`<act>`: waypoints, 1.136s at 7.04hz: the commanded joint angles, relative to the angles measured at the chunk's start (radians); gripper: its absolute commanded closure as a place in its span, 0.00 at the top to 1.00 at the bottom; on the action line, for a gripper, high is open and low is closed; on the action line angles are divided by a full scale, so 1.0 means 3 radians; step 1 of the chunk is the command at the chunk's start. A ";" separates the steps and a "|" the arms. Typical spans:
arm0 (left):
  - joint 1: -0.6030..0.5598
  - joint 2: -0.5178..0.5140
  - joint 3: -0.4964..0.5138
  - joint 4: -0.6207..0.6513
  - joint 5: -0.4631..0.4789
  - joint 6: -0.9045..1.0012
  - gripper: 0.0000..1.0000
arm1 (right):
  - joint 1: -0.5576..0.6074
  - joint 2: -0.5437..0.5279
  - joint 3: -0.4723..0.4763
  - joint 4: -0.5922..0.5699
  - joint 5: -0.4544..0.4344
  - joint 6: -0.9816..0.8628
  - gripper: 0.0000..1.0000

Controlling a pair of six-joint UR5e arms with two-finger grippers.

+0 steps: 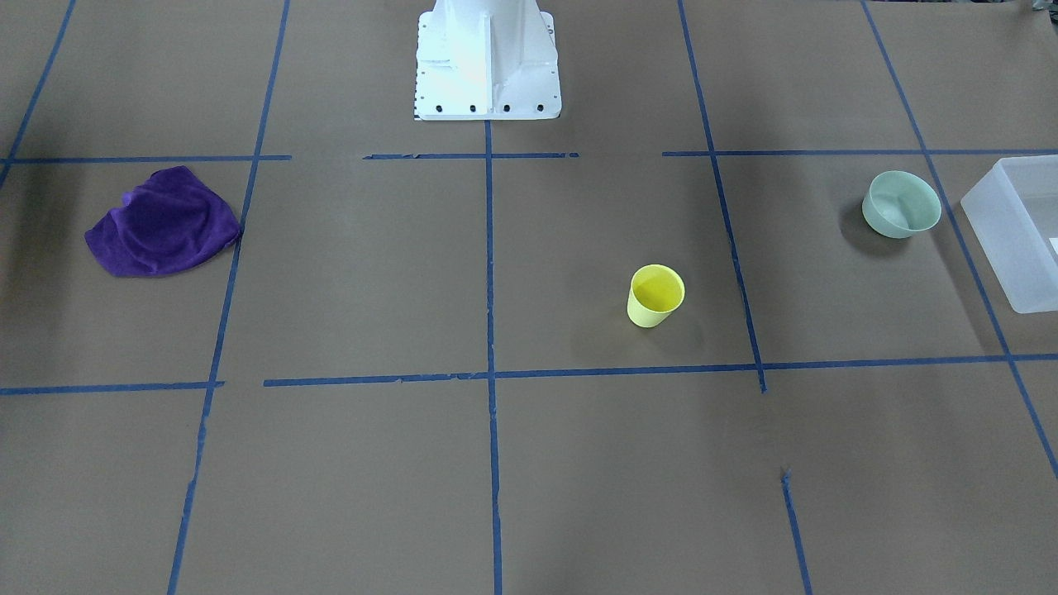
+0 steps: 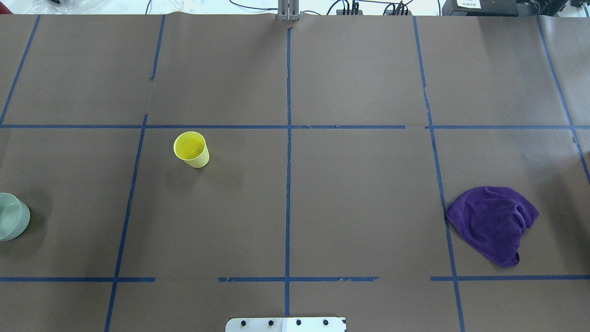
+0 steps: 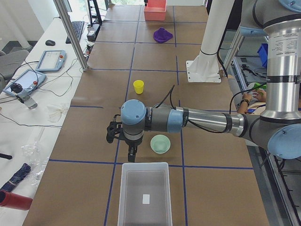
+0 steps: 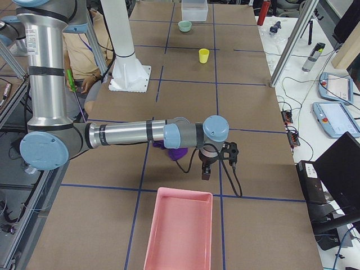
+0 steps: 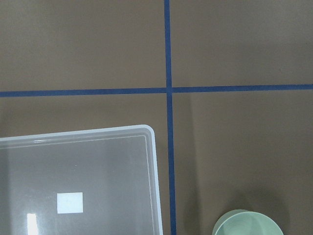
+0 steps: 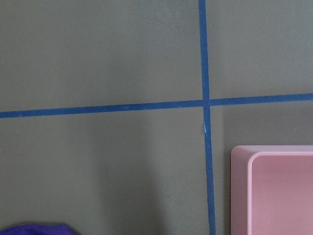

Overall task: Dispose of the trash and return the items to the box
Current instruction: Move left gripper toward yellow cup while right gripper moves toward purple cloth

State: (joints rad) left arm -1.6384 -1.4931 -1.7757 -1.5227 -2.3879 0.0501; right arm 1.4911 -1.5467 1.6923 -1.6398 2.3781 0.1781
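Note:
The yellow cup (image 1: 655,295) stands upright near the table's middle, also in the overhead view (image 2: 191,149). The mint-green bowl (image 1: 901,204) sits upright beside the frosted box (image 1: 1012,248). In the exterior left view my left gripper (image 3: 132,154) hangs above the table next to the bowl (image 3: 160,143), at the far edge of the box (image 3: 123,188); I cannot tell whether it is open. In the exterior right view my right gripper (image 4: 206,171) hangs by the purple cloth (image 4: 177,153); I cannot tell its state. Neither wrist view shows fingers.
A crumpled purple cloth (image 1: 161,221) lies on the robot's right side. A pink bin (image 4: 154,225) stands at that end of the table, its corner in the right wrist view (image 6: 239,196). The white robot base (image 1: 486,62) is at the table's edge. Blue tape lines cross the brown paper.

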 commanded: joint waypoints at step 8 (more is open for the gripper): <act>0.0108 -0.0106 0.0075 -0.0605 -0.0236 0.0032 1.00 | -0.0275 0.0068 0.0035 0.0710 0.0049 0.0204 1.00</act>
State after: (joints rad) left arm -1.6084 -1.5291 -1.7563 -1.6730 -2.4170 0.0589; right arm 1.4345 -1.5216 1.7064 -1.4589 2.3756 0.2225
